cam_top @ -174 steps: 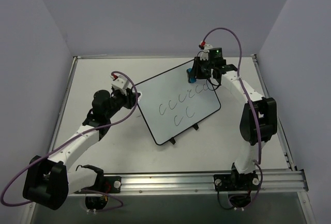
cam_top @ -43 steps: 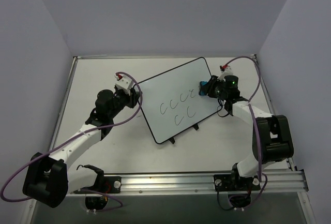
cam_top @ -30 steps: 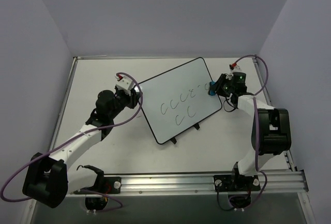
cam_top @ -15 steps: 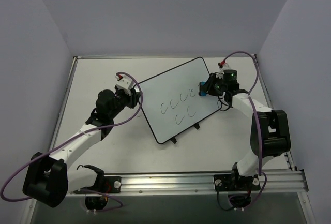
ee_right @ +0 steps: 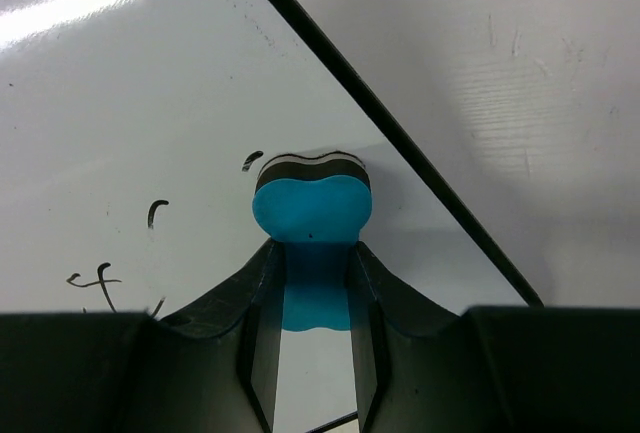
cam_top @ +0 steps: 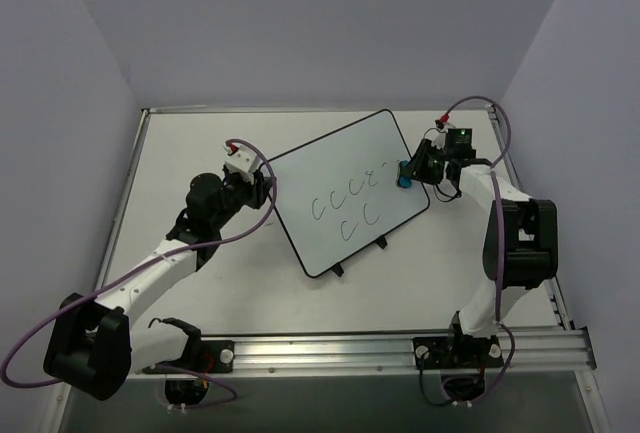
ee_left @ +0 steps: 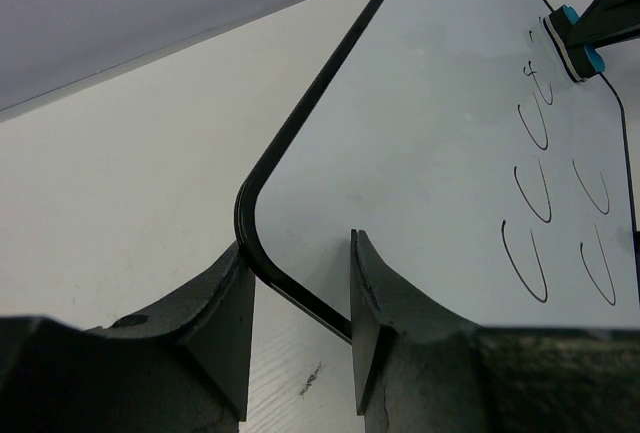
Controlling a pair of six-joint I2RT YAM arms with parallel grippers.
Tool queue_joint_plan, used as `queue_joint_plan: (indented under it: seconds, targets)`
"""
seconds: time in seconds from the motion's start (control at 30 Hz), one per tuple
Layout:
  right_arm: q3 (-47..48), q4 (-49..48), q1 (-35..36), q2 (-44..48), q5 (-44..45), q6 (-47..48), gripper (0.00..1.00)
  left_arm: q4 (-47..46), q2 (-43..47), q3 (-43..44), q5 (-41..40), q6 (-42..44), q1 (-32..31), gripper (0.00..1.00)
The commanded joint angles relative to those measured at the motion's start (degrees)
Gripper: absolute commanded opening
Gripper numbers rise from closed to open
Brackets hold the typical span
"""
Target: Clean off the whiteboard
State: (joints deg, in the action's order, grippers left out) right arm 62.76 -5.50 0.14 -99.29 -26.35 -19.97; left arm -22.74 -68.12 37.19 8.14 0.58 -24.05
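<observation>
Your left arm reaches forward and to the right from its base, with the elbow low. Your left gripper lies roughly level, and its fingers sit one on each side of the whiteboard corner, closed against it. Your right arm is folded upright, with the forearm stretched forward and to the left and the wrist tipped down. Your right gripper pinches the blue eraser between closely set fingers.

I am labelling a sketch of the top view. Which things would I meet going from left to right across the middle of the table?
Left gripper → whiteboard → eraser
</observation>
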Motion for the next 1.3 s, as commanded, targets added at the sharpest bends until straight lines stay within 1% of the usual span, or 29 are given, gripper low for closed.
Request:
queue_joint_plan:
  seconds: [0.0,0.23,0.3,0.4,0.53,0.67,0.77,0.87,1.03,1.07,1.17,1.2,1.27]
  targets:
    - [3.84,5.05,0.82,-2.23,3.67,1.69,0.0,10.53,-2.46,-1.77,-1.99,15.5,-0.82,0.02]
    - [7.11,5.41,2.05,-2.4,4.38,1.16,0.0,10.53,-2.63,-1.68,-1.9,15.59,-0.91,0.02]
    - [8.51,7.33,4.67,-2.58,4.99,1.42,0.0,10.53,-2.63,-1.68,-1.99,15.68,-0.82,0.02]
    - [8.78,6.21,8.28,-2.23,5.25,1.6,0.0,10.53,-2.72,-1.59,-1.9,15.68,-0.91,0.02]
    - [8.26,3.14,9.52,-2.32,4.38,0.72,0.0,10.79,-2.28,-1.68,-2.08,15.68,-1.08,0.02]
    - [5.27,0.05,11.72,-1.18,1.57,-0.25,0.0,10.53,-2.81,-1.59,-2.08,15.77,-1.08,0.02]
    - [3.25,-0.3,15.23,0.32,2.17,-0.25,0.0,10.53,-3.07,-1.68,-1.9,15.77,-1.17,0.02]
    - [-0.18,-1.8,19.0,3.82,3.41,-0.95,0.0,10.53,-2.99,-1.68,-2.08,15.77,-1.17,0.02]
    - [-7.37,-5.31,25.25,8.66,7.01,-3.93,0.0,10.79,-3.07,-1.68,-2.08,15.86,-1.26,0.02]
    - [-8.52,-5.92,27.87,10.32,7.88,-4.37,0.0,10.79,-3.07,-1.59,-2.16,15.94,-1.26,0.02]
    - [-14.06,-11.1,32.36,14.01,11.84,-7.01,0.0,10.88,-3.6,-1.42,-1.81,16.03,-1.26,0.02]
    - [-15.38,-14.42,35.25,14.64,12.46,-7.89,0.0,11.05,-4.04,-1.33,-1.73,16.12,-1.17,0.02]
    - [-18.01,-17.34,38.77,15.52,15.09,-9.74,0.0,11.23,-4.48,-1.07,-1.29,16.29,-1.26,0.02]
